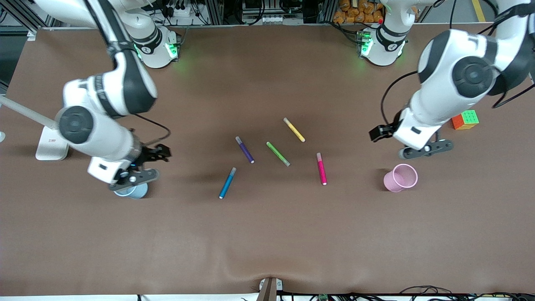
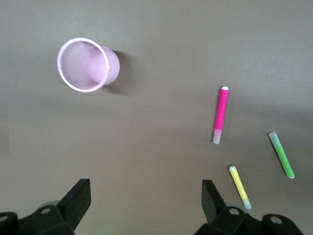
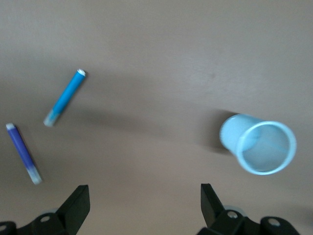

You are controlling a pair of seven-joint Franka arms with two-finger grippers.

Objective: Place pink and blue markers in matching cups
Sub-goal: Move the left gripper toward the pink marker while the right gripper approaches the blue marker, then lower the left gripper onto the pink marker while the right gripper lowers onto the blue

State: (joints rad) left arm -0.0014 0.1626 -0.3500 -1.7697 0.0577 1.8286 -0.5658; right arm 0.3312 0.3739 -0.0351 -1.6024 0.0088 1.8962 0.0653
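The pink marker [image 1: 321,168] and the blue marker [image 1: 227,183] lie flat mid-table. The pink cup [image 1: 401,177] stands toward the left arm's end; the pale blue cup [image 1: 133,191] stands toward the right arm's end, partly hidden under the right gripper. My left gripper [image 1: 426,149] is open and empty above the table just beside the pink cup. My right gripper [image 1: 134,177] is open and empty over the blue cup's edge. The left wrist view shows the pink cup [image 2: 88,64] and pink marker [image 2: 221,115]. The right wrist view shows the blue cup [image 3: 258,143] and blue marker [image 3: 64,98].
A dark purple marker [image 1: 245,149], a green marker [image 1: 278,154] and a yellow marker [image 1: 294,129] lie near the table's middle. A colourful cube [image 1: 465,119] sits by the left arm. A white stand [image 1: 51,144] is at the right arm's end.
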